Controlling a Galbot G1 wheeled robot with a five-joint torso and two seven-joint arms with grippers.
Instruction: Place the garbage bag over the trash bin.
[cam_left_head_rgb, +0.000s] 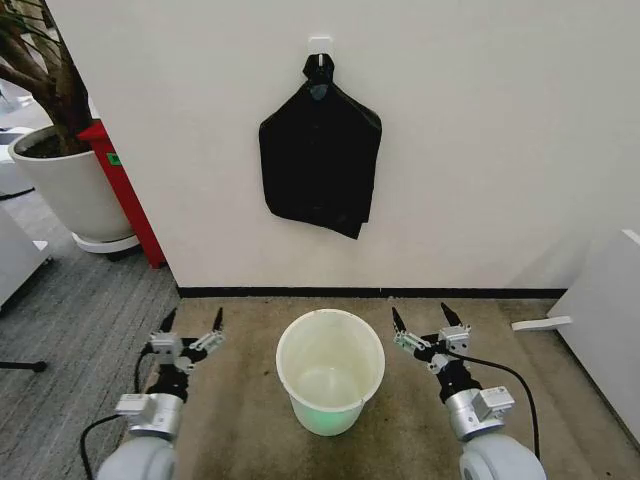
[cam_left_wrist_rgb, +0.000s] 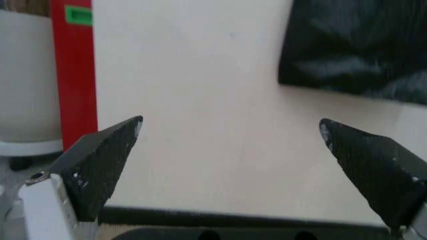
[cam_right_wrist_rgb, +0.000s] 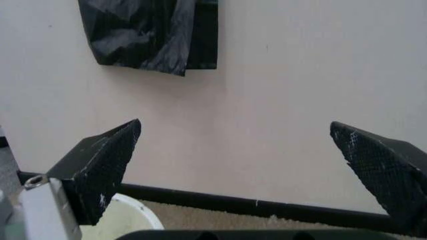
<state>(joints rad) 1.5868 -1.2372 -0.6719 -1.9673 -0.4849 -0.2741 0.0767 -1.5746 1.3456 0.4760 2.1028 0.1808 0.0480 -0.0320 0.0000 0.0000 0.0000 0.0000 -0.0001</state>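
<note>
The left gripper (cam_left_head_rgb: 193, 320) hangs low above the carpet with its two dark fingers spread wide and nothing between them. Just to its right, between the two grippers, stands the trash bin (cam_left_head_rgb: 330, 372), upright, its mouth uncovered and its inside bare. The right gripper (cam_left_head_rgb: 421, 316) mirrors the left on the bin's other side, likewise spread apart and holding nothing; in its own wrist view a curve of the bin's pale rim (cam_right_wrist_rgb: 137, 212) shows beside one finger.

Both grippers point toward the wall (cam_left_head_rgb: 480, 150) ahead. Up on that wall, well above and beyond the fingertips and roughly midway between them, a black plastic bag bundle (cam_left_head_rgb: 320, 160) hangs flat from a small white hook (cam_left_head_rgb: 320, 45), knotted at its top. Its lower edge appears in the left wrist view (cam_left_wrist_rgb: 353, 50) and in the right wrist view (cam_right_wrist_rgb: 150, 35), crinkled and glossy. It is probably folded in several layers, though the soft picture leaves that unsure.

Farther left of the left gripper, against the wall, a red post (cam_left_head_rgb: 125, 195) stands beside a large white plant pot (cam_left_head_rgb: 65, 190).
</note>
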